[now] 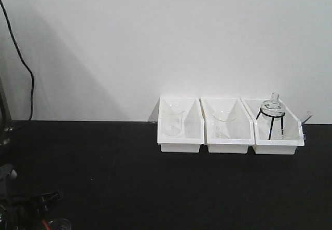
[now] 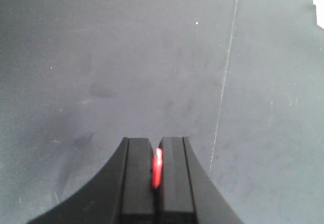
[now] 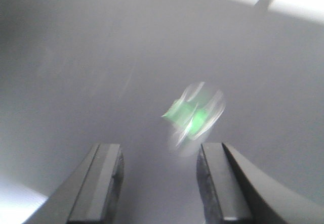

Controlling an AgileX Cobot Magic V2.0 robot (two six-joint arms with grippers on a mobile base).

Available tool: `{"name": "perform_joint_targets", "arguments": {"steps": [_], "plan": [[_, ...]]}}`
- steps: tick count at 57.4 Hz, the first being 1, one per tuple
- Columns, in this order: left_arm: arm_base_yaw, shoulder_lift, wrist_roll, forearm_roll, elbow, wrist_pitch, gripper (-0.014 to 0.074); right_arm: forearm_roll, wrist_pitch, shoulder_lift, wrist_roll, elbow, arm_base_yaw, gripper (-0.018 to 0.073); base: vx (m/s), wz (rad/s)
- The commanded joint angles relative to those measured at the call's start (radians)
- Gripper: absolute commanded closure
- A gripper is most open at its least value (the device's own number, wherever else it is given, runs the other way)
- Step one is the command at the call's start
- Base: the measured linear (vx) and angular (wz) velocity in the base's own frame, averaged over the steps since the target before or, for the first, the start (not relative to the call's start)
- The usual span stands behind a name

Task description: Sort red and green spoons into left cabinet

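In the left wrist view my left gripper (image 2: 156,143) is shut on the red spoon (image 2: 157,168). Only a short red sliver of it shows between the black pads, over the dark tabletop. In the right wrist view my right gripper (image 3: 159,149) stands open with nothing between its fingers. Just beyond its right finger lies a blurred green shape, the green spoon (image 3: 188,114), ringed by clear glassy glints. Whether it sits inside a glass vessel I cannot tell. The left cabinet is out of view.
On the black table (image 1: 155,188), three white bins stand in a row against the wall: one with a beaker (image 1: 173,121), one with a funnel (image 1: 223,123), one with a flask on a black stand (image 1: 272,113). Dark arm parts (image 1: 31,204) fill the front view's bottom left corner.
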Motion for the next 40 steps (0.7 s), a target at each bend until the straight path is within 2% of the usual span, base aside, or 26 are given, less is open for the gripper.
{"name": "perform_joint_targets", "arguments": {"steps": [1, 7, 12, 21, 32, 40], "plan": [[-0.006, -0.033, -0.004, 0.002, -0.029, -0.064, 0.0603, 0.051, -0.269, 0.011, -0.017, 0.084, -0.001, 0.0163, 0.0, 0.0], [-0.006, -0.033, -0.004, 0.002, -0.029, -0.067, 0.0603, 0.189, -0.501, 0.059, 0.0, 0.16, -0.001, 0.0163, 0.0, 0.0], [-0.006, -0.033, -0.004, 0.002, -0.029, -0.073, 0.0603, 0.28, -0.562, 0.099, 0.0, 0.155, -0.001, 0.0163, 0.0, 0.0], [-0.006, -0.033, -0.004, 0.002, -0.029, -0.086, 0.0603, 0.263, -0.487, 0.179, -0.026, 0.133, -0.001, 0.0167, 0.0, 0.0], [-0.006, -0.033, -0.004, 0.002, -0.029, -0.099, 0.0603, 0.262, -0.49, 0.306, -0.062, 0.12, 0.004, 0.0167, 0.0, 0.0], [-0.006, -0.033, -0.004, 0.002, -0.029, -0.119, 0.0603, 0.233, -0.572, 0.424, -0.114, 0.107, 0.103, 0.0167, 0.0, 0.0]]}}
